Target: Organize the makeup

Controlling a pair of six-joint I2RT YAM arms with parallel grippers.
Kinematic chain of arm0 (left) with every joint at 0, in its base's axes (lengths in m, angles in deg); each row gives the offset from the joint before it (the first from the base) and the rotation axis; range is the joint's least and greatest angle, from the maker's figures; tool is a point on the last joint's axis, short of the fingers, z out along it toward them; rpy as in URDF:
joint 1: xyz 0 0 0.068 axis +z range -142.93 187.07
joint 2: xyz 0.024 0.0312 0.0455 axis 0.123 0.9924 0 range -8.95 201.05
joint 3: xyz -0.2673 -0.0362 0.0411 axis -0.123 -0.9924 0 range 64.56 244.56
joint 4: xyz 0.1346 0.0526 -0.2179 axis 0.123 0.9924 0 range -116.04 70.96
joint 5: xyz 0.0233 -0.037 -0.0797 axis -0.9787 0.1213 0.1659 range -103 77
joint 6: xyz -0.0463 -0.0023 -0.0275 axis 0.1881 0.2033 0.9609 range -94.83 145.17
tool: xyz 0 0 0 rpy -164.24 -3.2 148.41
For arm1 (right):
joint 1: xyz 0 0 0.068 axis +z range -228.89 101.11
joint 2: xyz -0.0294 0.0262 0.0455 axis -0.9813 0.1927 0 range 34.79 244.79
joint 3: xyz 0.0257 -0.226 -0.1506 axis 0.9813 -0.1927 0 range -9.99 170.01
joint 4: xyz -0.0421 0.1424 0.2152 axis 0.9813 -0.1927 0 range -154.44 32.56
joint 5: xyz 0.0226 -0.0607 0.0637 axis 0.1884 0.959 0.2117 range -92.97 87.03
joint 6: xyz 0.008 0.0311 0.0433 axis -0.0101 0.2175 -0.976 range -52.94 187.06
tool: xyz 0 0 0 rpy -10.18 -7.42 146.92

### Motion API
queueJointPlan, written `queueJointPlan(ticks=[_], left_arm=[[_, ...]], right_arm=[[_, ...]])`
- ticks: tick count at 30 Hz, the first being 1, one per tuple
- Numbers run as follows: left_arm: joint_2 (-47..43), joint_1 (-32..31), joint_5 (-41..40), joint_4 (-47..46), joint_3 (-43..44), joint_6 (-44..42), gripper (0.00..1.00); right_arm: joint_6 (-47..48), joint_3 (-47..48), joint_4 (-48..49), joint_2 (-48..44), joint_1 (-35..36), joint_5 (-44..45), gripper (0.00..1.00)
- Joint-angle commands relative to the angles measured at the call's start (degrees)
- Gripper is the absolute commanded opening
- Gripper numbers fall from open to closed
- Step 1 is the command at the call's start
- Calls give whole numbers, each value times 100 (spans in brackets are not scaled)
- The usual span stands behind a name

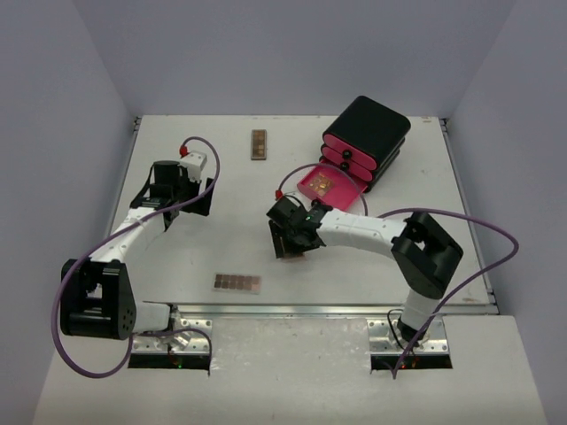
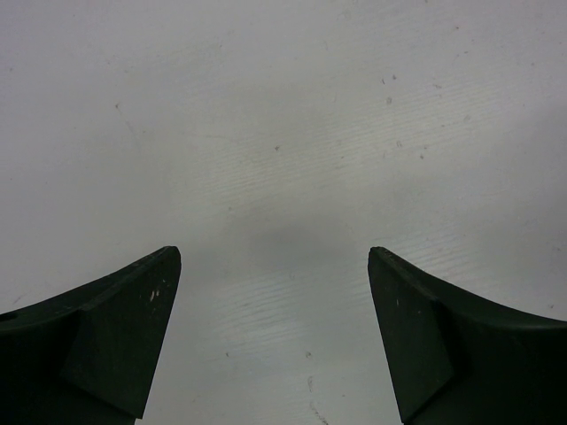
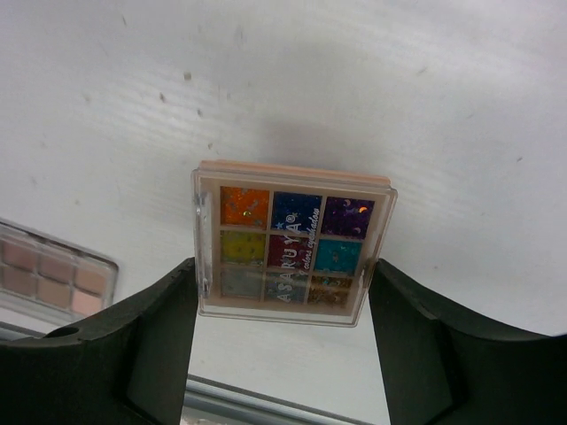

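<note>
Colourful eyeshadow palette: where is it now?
In the right wrist view, the colourful palette sits between the right tool's fingers, mid-table, right of the brown palette.

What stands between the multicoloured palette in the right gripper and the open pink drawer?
Nothing visible. Bare table lies between the multicoloured palette, clamped in the right gripper, and the open pink drawer. The drawer already holds something small.
</note>
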Motion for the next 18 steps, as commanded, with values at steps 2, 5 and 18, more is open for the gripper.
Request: queueJointPlan(ticks=[2,5,18], left_arm=[[-170,42,123,-291,-19,3,85],[-172,50,140,-301,-26,2,85],[-33,51,252,-320,-54,9,85]], right_arm=[[-222,575,527,-486,-729,548,45],[-498,672,528,-503,-1198,706,44],[-1360,784,521,0,-2429,1358,43]])
